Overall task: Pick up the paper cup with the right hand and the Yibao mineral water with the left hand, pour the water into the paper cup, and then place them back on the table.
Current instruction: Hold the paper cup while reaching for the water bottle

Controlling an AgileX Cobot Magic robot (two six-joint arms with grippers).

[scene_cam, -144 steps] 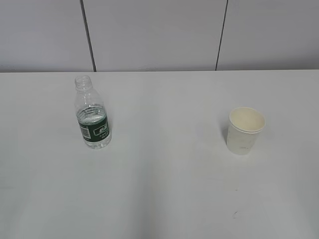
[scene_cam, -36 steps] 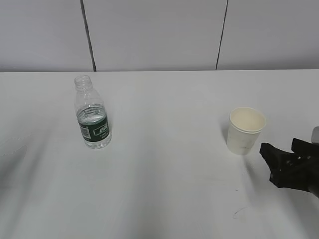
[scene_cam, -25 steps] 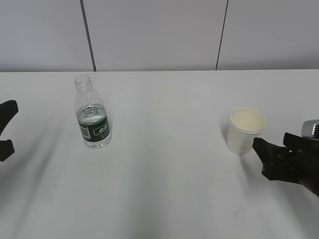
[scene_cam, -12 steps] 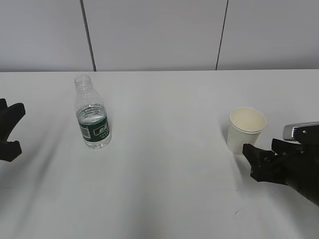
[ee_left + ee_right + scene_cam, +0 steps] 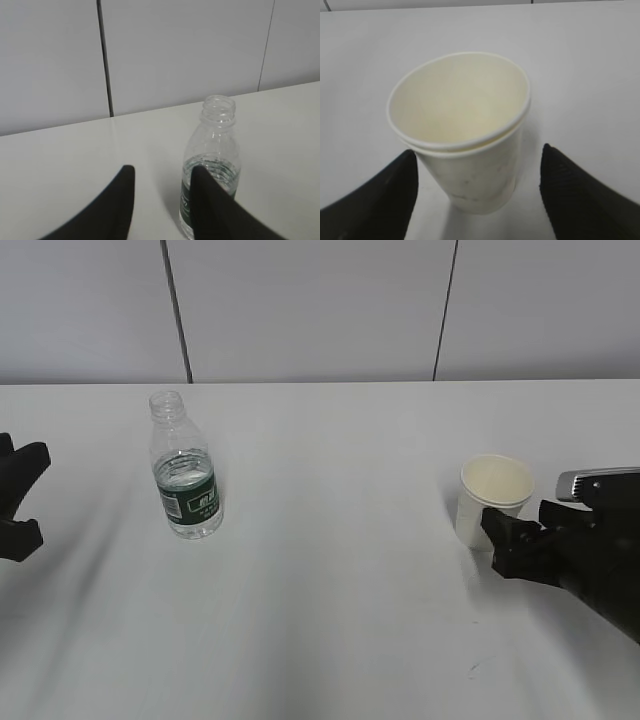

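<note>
White counter (image 5: 330,600) carrying upright paper cup (image 5: 493,502); right claw (image 5: 528,538) open, just beside cup; bottle (image 5: 186,478) well left, left claw (image 5: 18,502) beyond. Left wrist: claw (image 5: 162,200) open, holding nothing, bottle (image 5: 212,155) behind right finger. Right wrist: cup (image 5: 462,125) between spread fingers (image 5: 380,195), untouched.

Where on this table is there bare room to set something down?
Free: the wide middle of the table between the Yibao mineral water and the paper cup, and the front. Crowded: around the cup, where the right hand straddles it.
</note>
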